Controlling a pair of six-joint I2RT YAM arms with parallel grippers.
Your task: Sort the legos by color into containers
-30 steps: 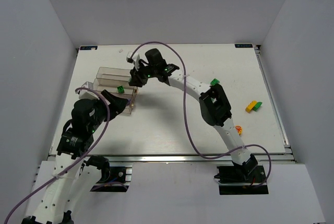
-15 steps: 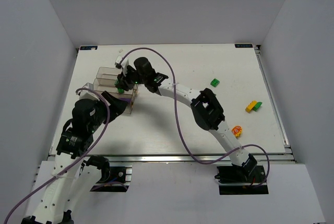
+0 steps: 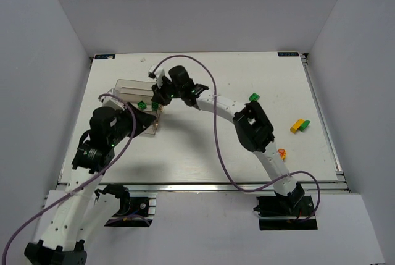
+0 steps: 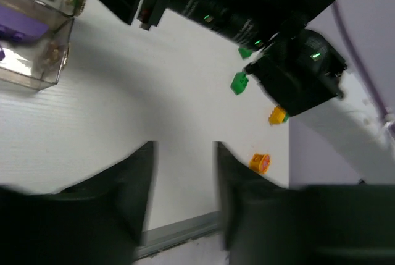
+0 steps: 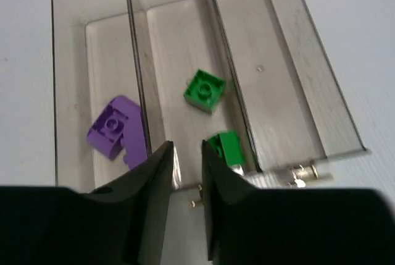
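The containers (image 5: 129, 42) are three clear boxes joined side by side, seen at mid-left in the top view (image 3: 126, 86). The front box holds a purple lego (image 5: 114, 132). The middle box holds two green legos (image 5: 205, 90) (image 5: 225, 147); the back box holds nothing. My right gripper (image 5: 187, 147) (image 3: 159, 95) hovers over the containers' near end, its jaws all but together with nothing between them. My left gripper (image 4: 184, 147) (image 3: 147, 121) hangs beside the containers, blurred, a gap between its fingers and nothing in it. Loose legos lie to the right: green (image 3: 253, 97), yellow-and-green (image 3: 300, 126), orange (image 3: 282, 152).
The right arm (image 3: 247, 123) arches across the table's middle between the containers and the loose legos. The left wrist view shows the containers' corner (image 4: 37, 49), the table's front rail (image 4: 179, 240) close below, and the purple cable.
My right gripper swung left over the containers, then back right, and its jaws narrowed. The left arm shifted toward the containers, its jaws closing most of the way.
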